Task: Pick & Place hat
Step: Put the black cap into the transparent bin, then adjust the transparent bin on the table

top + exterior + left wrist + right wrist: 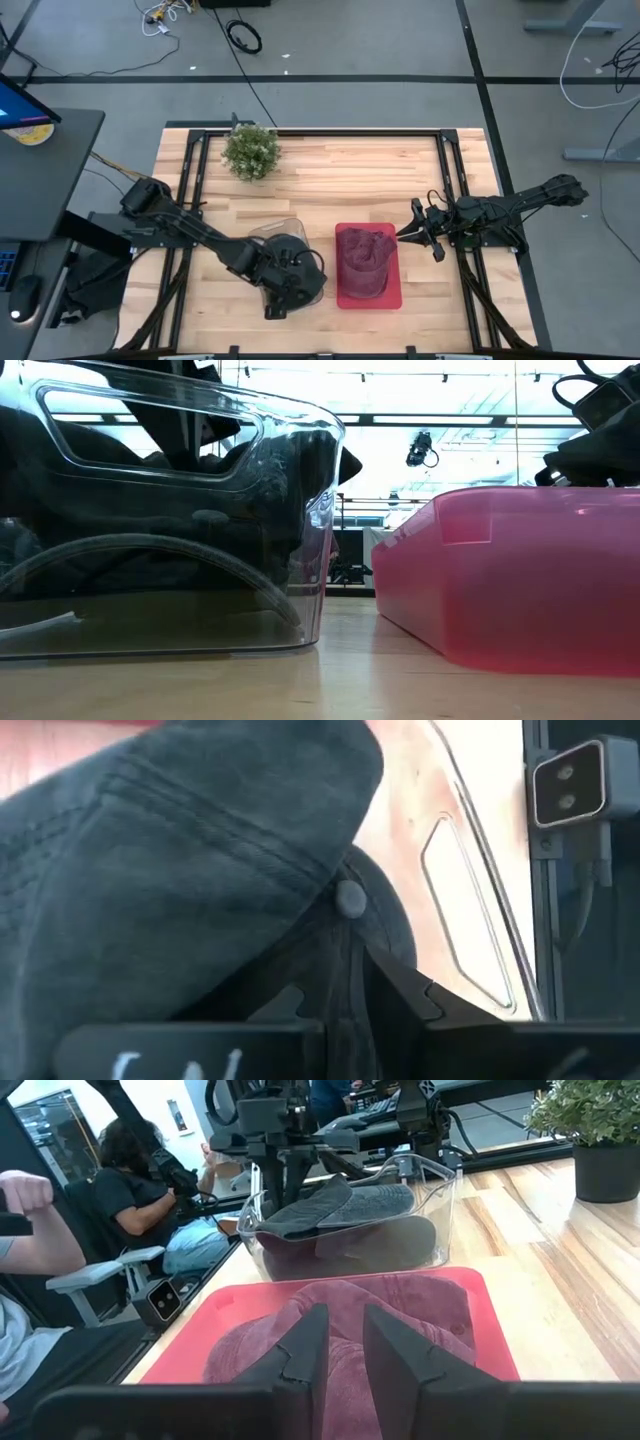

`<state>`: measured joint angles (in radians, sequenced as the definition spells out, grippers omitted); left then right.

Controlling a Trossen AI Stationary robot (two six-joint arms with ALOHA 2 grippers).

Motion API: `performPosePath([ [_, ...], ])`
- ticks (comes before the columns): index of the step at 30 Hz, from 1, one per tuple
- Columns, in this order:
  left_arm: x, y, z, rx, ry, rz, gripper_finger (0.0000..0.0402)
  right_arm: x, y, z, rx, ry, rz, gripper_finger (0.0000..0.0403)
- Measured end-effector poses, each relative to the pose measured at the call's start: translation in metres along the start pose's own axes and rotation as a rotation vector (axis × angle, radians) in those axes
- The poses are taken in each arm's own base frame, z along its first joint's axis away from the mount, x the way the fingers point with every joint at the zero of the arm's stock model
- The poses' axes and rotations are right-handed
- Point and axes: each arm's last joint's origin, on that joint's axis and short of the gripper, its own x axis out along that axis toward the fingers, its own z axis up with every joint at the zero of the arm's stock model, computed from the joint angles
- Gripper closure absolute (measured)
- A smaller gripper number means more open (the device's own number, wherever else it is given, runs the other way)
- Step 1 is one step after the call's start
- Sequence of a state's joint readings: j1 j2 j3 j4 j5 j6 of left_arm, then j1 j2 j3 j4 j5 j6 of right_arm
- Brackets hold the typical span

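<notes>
A dark grey cap (190,870) with a top button (350,898) fills the left wrist view. It sits in a clear plastic bin (268,231), which also shows as the clear bin (443,1210) in the right wrist view. My left gripper (290,275) is over the bin, shut on the cap. A maroon hat (362,262) lies in a red tray (391,292) beside the bin. My right gripper (345,1350) hovers at the tray's right edge, slightly open, pointing at the maroon hat (400,1305). My left gripper comes at the dark grey cap from above and pinches its fabric near the top button (345,955) between the two fingers. In the right wrist view the cap (340,1205) lies tilted at the bin's rim height, below the gripper (290,1175). The exact contact is hidden by the fingers.
A small potted plant (250,150) stands at the table's far left. The bin (200,510) and red tray (520,580) sit side by side near the front edge. Bare wood lies between plant and tray. A small camera (570,780) is mounted at the table edge. People sit beyond the table (130,1170).
</notes>
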<state>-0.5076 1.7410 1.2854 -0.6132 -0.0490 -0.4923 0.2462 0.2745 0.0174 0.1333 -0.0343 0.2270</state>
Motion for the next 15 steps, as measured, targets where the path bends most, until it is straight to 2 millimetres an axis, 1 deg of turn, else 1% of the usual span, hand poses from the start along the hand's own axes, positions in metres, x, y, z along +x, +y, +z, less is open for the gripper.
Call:
performPosePath([
  [9, -0.006, -0.012, 0.004, 0.051, -0.072, -0.073, 0.0360, 0.000, 0.000, 0.000, 0.000, 0.001, 0.000, 0.0334],
  [15, -0.022, -0.031, 0.013, 0.082, -0.150, -0.090, 0.0356, 0.000, 0.000, 0.000, 0.000, 0.000, 0.000, 0.0334],
])
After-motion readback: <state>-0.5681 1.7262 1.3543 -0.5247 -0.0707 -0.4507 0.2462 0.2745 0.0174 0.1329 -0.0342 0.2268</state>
